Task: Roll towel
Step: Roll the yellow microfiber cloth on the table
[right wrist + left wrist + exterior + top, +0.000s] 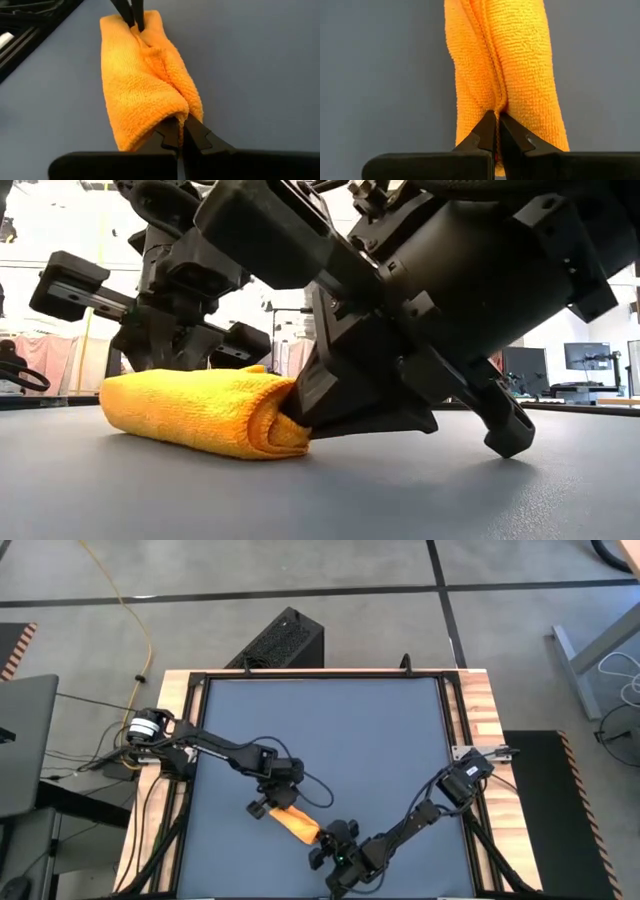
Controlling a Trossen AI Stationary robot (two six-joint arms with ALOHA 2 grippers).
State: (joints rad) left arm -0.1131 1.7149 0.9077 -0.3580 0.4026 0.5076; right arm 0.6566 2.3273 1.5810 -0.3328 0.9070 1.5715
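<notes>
High view shows the rolled yellow-orange terry towel [296, 822] lying near the front edge of the blue-grey tabletop [330, 730], between both arms. Left gripper [497, 119] pinches one end of the roll, fingers closed on fabric; right gripper [181, 125] pinches the opposite end likewise.

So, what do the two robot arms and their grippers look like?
Both arms are dark, nearly black, built of blocky jointed segments with thin black cables looping alongside. The left gripper and the right gripper each end in two slim, matte black fingers tapering to wedge-shaped tips. The left arm's base carries a white cylindrical part.
</notes>
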